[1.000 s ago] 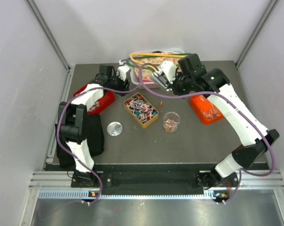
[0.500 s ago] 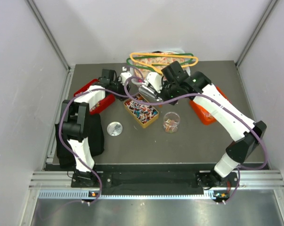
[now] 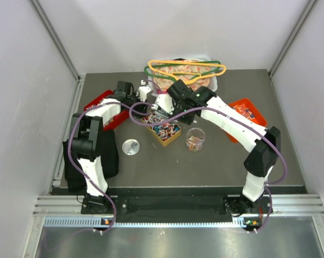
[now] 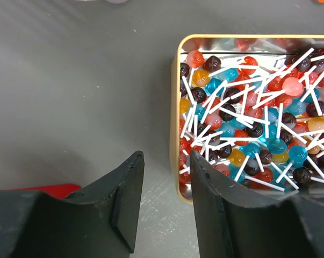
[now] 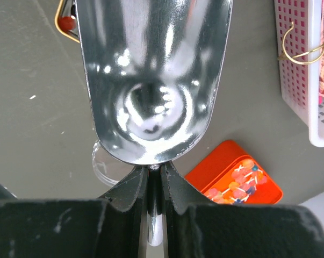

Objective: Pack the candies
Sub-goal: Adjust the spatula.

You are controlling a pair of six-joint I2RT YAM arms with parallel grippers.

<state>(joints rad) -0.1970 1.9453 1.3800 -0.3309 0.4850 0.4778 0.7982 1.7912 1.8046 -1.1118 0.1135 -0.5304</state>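
The candies [image 3: 164,128] are tiny mixed-colour lollipops with white sticks, heaped in a gold tin [image 3: 176,138] mid-table. They fill the tin in the left wrist view [image 4: 258,118]. My right gripper [image 3: 170,102] is shut on the handle of a metal scoop [image 3: 160,111], which hangs over the tin's far end. The scoop's bowl [image 5: 151,80] is empty; my right gripper [image 5: 155,174] clamps its stem. My left gripper [image 3: 143,105] is open and empty, beside the tin's left corner [image 4: 175,107], with its jaws [image 4: 167,177] low over the table. A clear cup [image 3: 195,138] holds a few candies.
A red tray [image 3: 105,110] sits at the left, and an orange tray [image 3: 246,114] with some candies at the right, also in the right wrist view [image 5: 234,180]. A basket [image 3: 211,83] with coloured hangers [image 3: 186,69] stands at the back. A round lid [image 3: 130,146] lies front left.
My right arm has swung left with the scoop, from near the basket and orange tray to over the tin. My left gripper has moved down toward the tin.
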